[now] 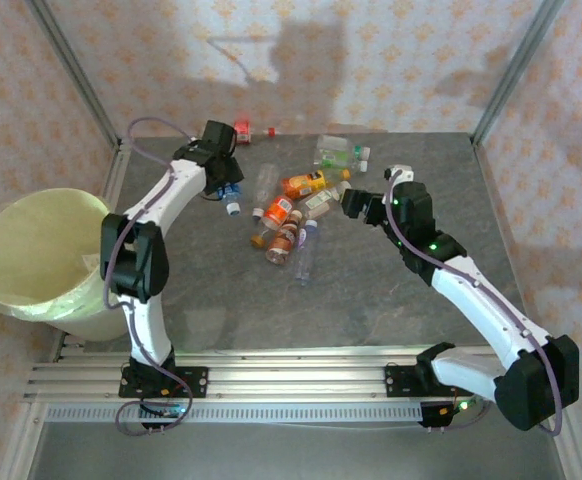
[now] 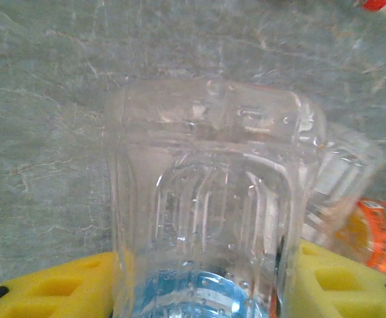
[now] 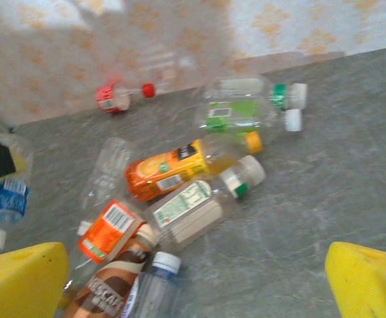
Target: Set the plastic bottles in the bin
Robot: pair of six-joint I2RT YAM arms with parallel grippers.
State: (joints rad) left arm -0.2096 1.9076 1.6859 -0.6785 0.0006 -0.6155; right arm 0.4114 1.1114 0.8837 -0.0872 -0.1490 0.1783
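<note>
A clear plastic bottle (image 2: 206, 199) with a blue label fills the gap between my left gripper's (image 2: 206, 288) yellow pads, which press on both its sides. From above, that gripper (image 1: 225, 187) is at the table's back left, just right of the bin (image 1: 83, 322), a large pale yellow-green tub. Several more bottles lie in a pile (image 1: 289, 215) mid-table: an orange one (image 3: 170, 171), a white-labelled one (image 3: 193, 211), a green-labelled one (image 3: 236, 109) and a brown one (image 3: 110, 291). A red-labelled bottle (image 1: 243, 130) lies by the back wall. My right gripper (image 1: 351, 204) hovers open beside the pile.
A white-capped clear bottle (image 3: 292, 120) lies beside the green-labelled bottle. Metal frame posts (image 1: 76, 75) stand at the back corners. The patterned back wall (image 1: 371, 60) closes off the far edge. Bare grey tabletop (image 1: 371, 300) stretches in front of the pile.
</note>
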